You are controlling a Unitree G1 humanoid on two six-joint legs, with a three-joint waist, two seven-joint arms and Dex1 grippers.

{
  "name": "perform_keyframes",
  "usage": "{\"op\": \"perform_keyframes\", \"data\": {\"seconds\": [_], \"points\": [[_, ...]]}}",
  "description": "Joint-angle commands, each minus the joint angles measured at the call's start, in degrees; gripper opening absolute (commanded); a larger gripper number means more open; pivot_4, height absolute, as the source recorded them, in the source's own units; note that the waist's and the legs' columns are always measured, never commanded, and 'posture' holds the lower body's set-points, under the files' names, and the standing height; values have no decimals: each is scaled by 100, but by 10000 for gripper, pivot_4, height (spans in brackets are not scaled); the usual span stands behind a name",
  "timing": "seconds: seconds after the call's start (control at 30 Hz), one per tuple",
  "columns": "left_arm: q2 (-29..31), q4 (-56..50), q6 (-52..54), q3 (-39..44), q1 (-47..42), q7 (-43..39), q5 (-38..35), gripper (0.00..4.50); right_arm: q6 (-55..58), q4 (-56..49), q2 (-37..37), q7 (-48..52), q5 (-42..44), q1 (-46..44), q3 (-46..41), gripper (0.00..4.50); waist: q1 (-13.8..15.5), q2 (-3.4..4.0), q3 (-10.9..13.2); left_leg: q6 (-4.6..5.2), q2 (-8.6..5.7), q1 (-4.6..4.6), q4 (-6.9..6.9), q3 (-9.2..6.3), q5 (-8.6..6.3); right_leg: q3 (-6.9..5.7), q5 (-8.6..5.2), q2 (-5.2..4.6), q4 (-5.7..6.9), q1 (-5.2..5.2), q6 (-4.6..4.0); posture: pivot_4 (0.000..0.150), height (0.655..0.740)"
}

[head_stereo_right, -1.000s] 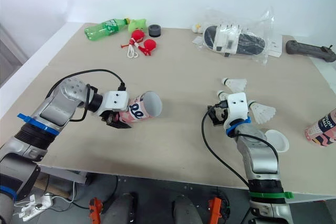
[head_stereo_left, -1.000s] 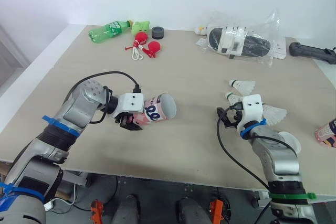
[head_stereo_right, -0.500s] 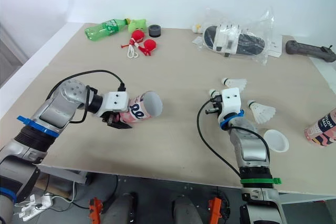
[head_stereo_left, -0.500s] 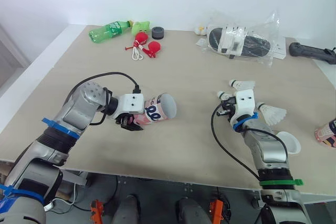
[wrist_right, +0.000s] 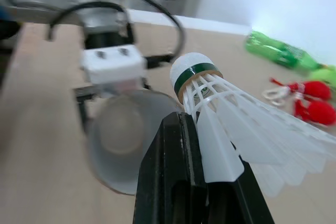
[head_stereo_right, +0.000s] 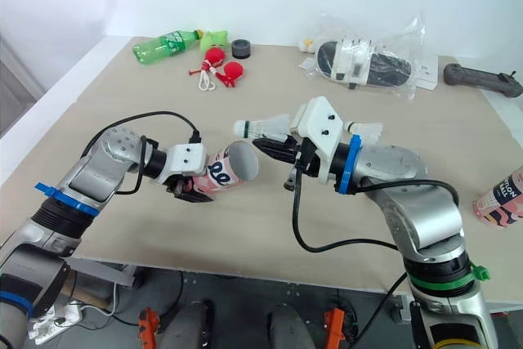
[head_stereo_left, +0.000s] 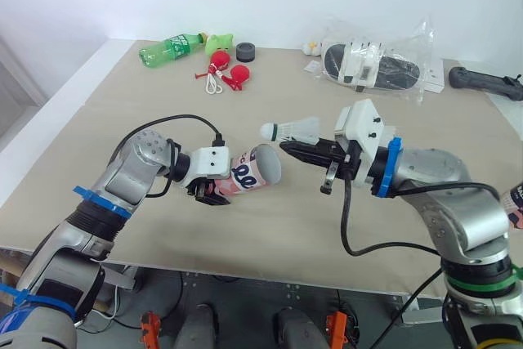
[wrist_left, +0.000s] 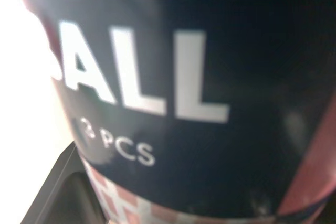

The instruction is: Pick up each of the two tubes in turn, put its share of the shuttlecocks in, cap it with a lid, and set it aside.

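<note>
**Near edge**
- Left hand (head_stereo_left: 204, 191): closed around the closed end of the tube (head_stereo_left: 249, 175). It holds the tube clear of the surface (head_stereo_left: 286, 91), tilted near level. The open mouth faces the other arm. The left wrist view has the printed label close up.
- Right hand (head_stereo_left: 288, 149): fingers pressed together, pinching the feather skirt of a shuttlecock (head_stereo_left: 291, 129). The cork end points toward the tube. It lies just above and beside the mouth rim, not yet inside. In the right wrist view the cork sits up and to the right of the opening.

**Step in hand**
- By judgement, loading the first tube; this shuttlecock is on approach. Whether any are already inside cannot be told.
- The next move calls for lowering the cork to the centre of the mouth. The shuttlecock then goes in along the tube's axis while the left hand holds it steady. The pinch should open only once the skirt is past the rim. Brushing the rim could splay the feathers.

**Middle ground**
- Second shuttlecock (head_stereo_right: 368, 130): lying just behind the right arm.
- Second tube (head_stereo_right: 502, 197): at the surface's right edge, well apart.

**Far edge**
- Green bottle (head_stereo_left: 170, 45), red toys (head_stereo_left: 226, 71), black ring (head_stereo_left: 245, 51).
- Plastic bag (head_stereo_left: 377, 61) with dark and white contents; black handle (head_stereo_left: 486, 82) at the right.
</note>
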Motion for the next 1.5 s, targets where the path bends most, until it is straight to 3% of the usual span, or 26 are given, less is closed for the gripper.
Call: {"op": "perform_keyframes", "data": {"seconds": [0.03,0.3,0.57,0.6,0.67,0.77,0.8,0.83,0.87,0.9,0.93,1.07,1.27,1.5], "points": [[-19,-73,61,64,24,9,-62,30735,79,-209,-307,251,-80,-173,193,695,0,-1,0,0,1,0,0,1,0,-1,0,0,0,0,-1,1500,7400],[-32,-121,126,67,72,69,-91,30735,15,-200,-655,340,-522,-192,562,695,-1,0,0,0,-1,-1,1,2,0,1,-1,-1,1,-1,0,1500,7400],[-82,-85,126,38,43,114,-111,30735,0,-195,-515,333,-654,-290,710,695,1,0,0,0,-1,-2,1,2,0,0,-1,-2,1,-1,0,1500,7400],[-94,-86,128,33,43,118,-113,30735,32,-225,-467,332,-637,-322,762,7054,1,0,0,0,-1,-2,2,2,0,0,0,-2,1,-1,0,1500,7400],[-111,-85,129,27,39,124,-116,30735,91,-257,-401,336,-604,-364,805,12729,3,0,0,0,-1,-2,2,2,0,-1,-1,-2,1,-1,0,1500,7400],[-136,-76,129,21,33,128,-119,30735,222,-321,-304,291,-472,-400,681,25721,8,0,0,0,-2,-2,4,2,0,-1,0,-3,2,0,-1,1500,7400],[-144,-76,122,17,42,128,-119,30735,295,-374,-267,261,-353,-375,550,27345,9,0,0,0,-2,-2,4,2,0,-1,0,-4,1,0,-1,1500,7400],[-156,-78,104,9,52,124,-119,30735,391,-438,-232,215,-191,-313,357,33142,10,0,0,0,-3,-2,4,2,0,-1,1,-5,1,1,-3,1500,7400],[-171,-78,92,1,61,120,-122,30735,533,-511,-174,133,45,-189,54,35312,33,0,0,0,-4,-3,4,2,0,-1,1,-5,1,1,-2,1500,7400],[-185,-75,87,-2,66,116,-125,30735,679,-573,-127,44,288,-54,-279,42638,36,0,0,0,-6,-5,3,-1,0,-4,-1,-7,1,2,-2,1500,7400],[-201,-71,88,-5,67,115,-125,30735,810,-613,-99,-41,497,80,-620,43898,51,-1,-1,0,-6,-5,4,-1,0,-4,-1,-8,1,2,-2,1500,7400],[-254,-13,55,-20,78,126,-109,30735,1224,-619,-224,-309,1111,719,-1960,43898,95,-2,-1,0,-11,-6,6,-4,0,-10,-4,-15,1,9,-1,1500,7400],[-357,70,20,-47,93,115,-113,30735,1034,111,-482,-586,833,2293,-3924,43898,135,0,-3,0,-11,1,10,-1,0,-12,-4,-14,0,17,-1,1500,7400],[-458,231,-74,-72,52,95,-76,30735,614,787,-833,-865,-94,3462,-4064,43898,126,19,-14,6,-10,11,14,4,3,-7,-20,-14,1,26,40,1500,7400]]}}
